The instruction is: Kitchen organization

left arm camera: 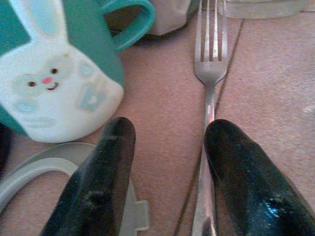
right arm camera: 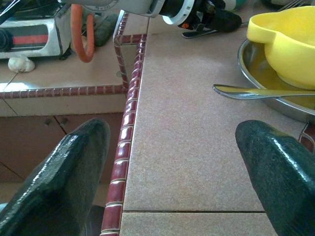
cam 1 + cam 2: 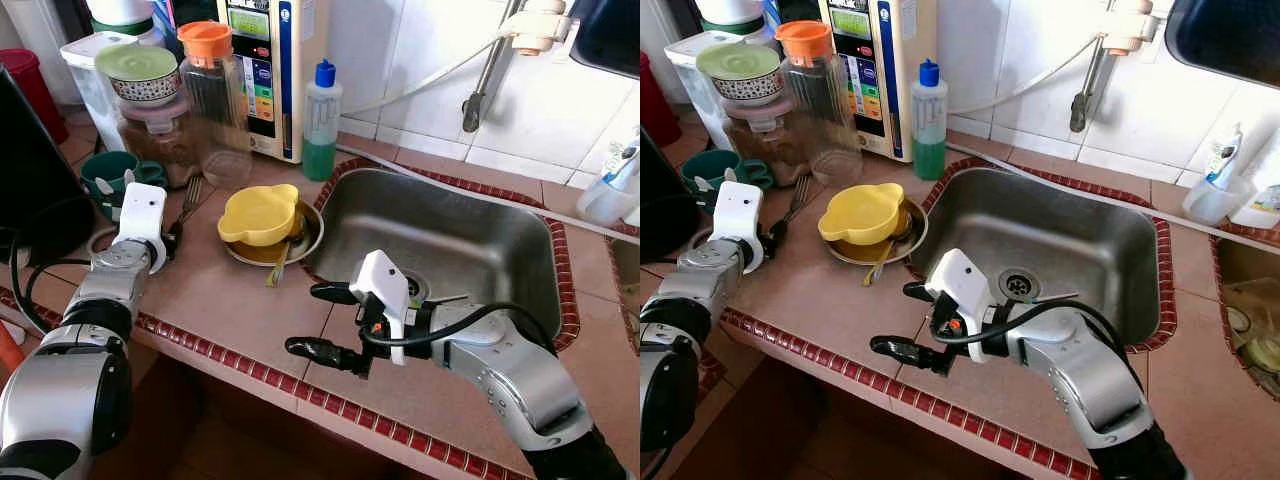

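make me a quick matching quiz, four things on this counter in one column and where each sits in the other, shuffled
Things:
1. yellow bowl
2. fork
3. green soap bottle
4. teal bunny mug

Places:
A. at the wall behind the sink's left corner
B. on the metal plate
C. flat on the counter, by the left gripper's fingertips
D. on the counter's far left

Pairs: 1-B, 2-C, 3-A, 4-D

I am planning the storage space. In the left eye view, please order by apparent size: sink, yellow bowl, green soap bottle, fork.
1. Sink, clearly the largest.
2. Yellow bowl.
3. Green soap bottle, slimmer than the bowl but taller; these two look close, and the bottle stands farther back, so their order is unsure.
4. Fork, the smallest.
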Tool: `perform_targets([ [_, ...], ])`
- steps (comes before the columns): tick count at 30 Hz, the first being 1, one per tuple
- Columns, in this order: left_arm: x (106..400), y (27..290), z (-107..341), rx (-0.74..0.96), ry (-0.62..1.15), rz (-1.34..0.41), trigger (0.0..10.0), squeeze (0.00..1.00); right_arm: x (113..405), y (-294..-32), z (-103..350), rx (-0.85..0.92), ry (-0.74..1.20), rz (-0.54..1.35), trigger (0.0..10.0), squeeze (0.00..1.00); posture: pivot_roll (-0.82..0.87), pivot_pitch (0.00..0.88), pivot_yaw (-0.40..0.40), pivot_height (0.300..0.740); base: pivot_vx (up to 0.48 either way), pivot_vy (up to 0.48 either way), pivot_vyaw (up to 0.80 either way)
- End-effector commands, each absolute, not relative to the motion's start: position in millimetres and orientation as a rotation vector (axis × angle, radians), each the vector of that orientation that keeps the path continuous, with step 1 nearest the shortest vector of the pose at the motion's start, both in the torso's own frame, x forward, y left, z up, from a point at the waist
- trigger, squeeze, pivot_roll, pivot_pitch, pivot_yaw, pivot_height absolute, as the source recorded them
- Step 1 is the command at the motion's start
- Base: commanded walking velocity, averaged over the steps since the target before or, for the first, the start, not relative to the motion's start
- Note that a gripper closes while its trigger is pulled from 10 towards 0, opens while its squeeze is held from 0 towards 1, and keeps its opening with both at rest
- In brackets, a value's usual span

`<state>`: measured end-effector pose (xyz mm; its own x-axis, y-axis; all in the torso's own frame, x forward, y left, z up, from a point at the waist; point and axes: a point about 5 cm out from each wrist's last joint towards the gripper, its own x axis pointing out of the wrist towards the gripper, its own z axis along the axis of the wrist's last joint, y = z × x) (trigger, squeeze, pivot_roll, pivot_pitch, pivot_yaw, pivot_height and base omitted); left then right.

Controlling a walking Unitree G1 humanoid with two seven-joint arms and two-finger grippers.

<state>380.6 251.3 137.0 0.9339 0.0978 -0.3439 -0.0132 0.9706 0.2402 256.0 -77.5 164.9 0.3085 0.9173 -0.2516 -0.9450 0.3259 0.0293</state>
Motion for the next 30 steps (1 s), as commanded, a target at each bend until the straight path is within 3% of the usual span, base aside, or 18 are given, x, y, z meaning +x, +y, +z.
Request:
perform_targets([
  [1, 375.4, 250.7, 123.6, 0.219, 0.44, 0.042, 0.0, 0.0, 255.7, -77.0, 168.4, -0.151, 0.223, 1.238, 10.0, 0.0, 0.03, 0.064, -0.003, 0.74, 0.0, 0.0, 0.0],
  [30, 369.3, 252.5, 113.5, 0.214, 0.485, 0.004, 0.0, 0.0, 255.8, -77.5, 166.4, -0.157, 0.229, 1.235, 10.0, 0.0, 0.03, 0.068, -0.005, 0.74, 0.0, 0.0, 0.0],
])
